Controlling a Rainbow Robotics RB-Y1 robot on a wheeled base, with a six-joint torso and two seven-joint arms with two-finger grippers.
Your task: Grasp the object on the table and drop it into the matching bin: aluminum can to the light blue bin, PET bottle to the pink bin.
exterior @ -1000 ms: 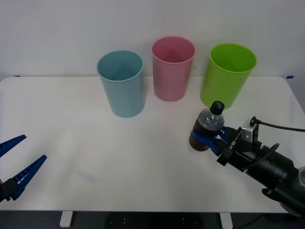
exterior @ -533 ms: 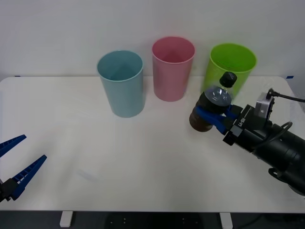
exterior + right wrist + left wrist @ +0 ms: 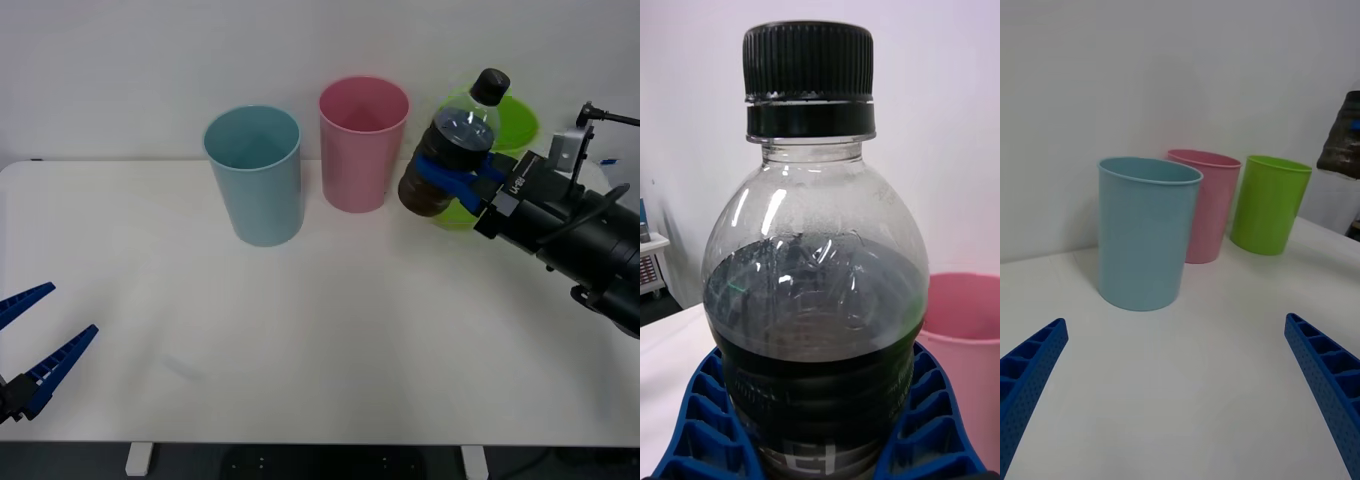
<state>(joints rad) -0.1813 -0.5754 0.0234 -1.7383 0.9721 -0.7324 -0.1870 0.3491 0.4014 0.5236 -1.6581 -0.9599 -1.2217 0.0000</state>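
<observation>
Your right gripper is clamped around the bottle, blue fingers hugging its dark lower half, and it's up in the air at the upper right of the front view, clear of the table. You've got the bottle tilted, black cap leaning up and to the right, its body in front of the green bin. Just left of the bottle stands the pink bin, and left of that, a little nearer, the light blue bin, both upright on the table. From your right wrist camera the bottle sits snug between the ribbed fingers, dark liquid up to about its shoulder, with the pink bin's rim close behind it. Your left gripper waits at the lower left edge of the front view, spread wide, holding nothing; its wrist camera looks across at all three bins.
</observation>
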